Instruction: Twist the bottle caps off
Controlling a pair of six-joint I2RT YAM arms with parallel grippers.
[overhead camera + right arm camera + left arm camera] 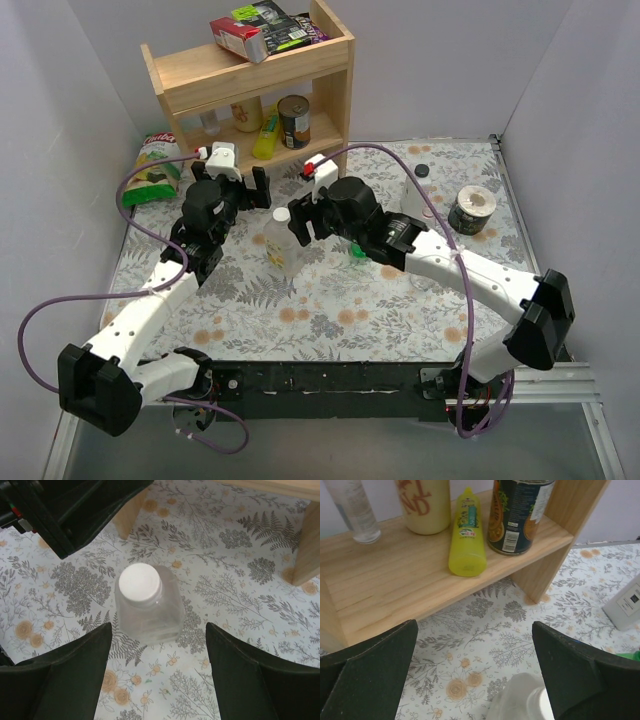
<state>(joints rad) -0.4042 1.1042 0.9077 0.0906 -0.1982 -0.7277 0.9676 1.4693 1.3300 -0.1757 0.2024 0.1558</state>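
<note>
The left arm (150, 310) and right arm (470, 272) have white link shells and black joint housings. A purple cable (40, 330) loops along each, and at the ends nearest the wooden shelf (250, 70) sit white camera blocks (222, 158) and matte black fingers (365, 675).

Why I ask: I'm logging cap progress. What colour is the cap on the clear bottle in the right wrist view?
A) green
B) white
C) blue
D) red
B: the right wrist view shows a white cap sitting on the clear bottle, seen between the open right fingers.
</note>
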